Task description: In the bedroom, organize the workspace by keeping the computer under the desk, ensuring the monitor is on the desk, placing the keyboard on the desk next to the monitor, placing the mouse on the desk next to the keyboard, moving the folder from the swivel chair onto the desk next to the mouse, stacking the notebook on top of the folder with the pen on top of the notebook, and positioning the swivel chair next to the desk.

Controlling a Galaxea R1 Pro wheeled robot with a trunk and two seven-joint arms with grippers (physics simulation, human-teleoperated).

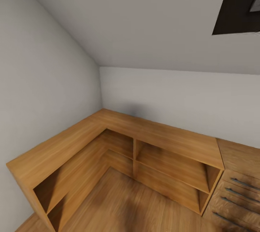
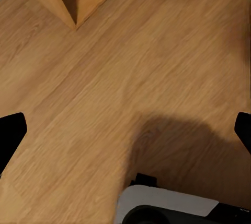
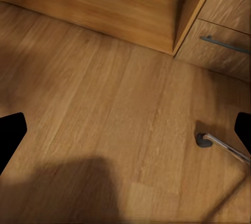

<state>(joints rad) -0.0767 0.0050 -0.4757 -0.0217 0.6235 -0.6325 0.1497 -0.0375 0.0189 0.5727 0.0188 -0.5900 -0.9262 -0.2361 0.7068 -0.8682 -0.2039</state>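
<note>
My left gripper [image 2: 125, 132] hangs open over bare wood floor, its black fingertips [image 2: 10, 135] far apart at the picture's two sides. My right gripper [image 3: 125, 135] is open the same way above the floor, with nothing between its fingers. Close to the right gripper, a chrome leg ending in a dark caster [image 3: 202, 139] rests on the floor; it looks like part of the swivel chair's base. The desk, monitor, keyboard, mouse, folder, notebook and pen are out of view.
A low L-shaped light-wood shelf unit [image 1: 119, 134] with open compartments fills the room's corner ahead. A light-wood chest [image 1: 238, 185] with long bar handles stands to its right. A dark-framed skylight is set in the sloped ceiling. My own base [image 2: 167, 208] shows below the left gripper.
</note>
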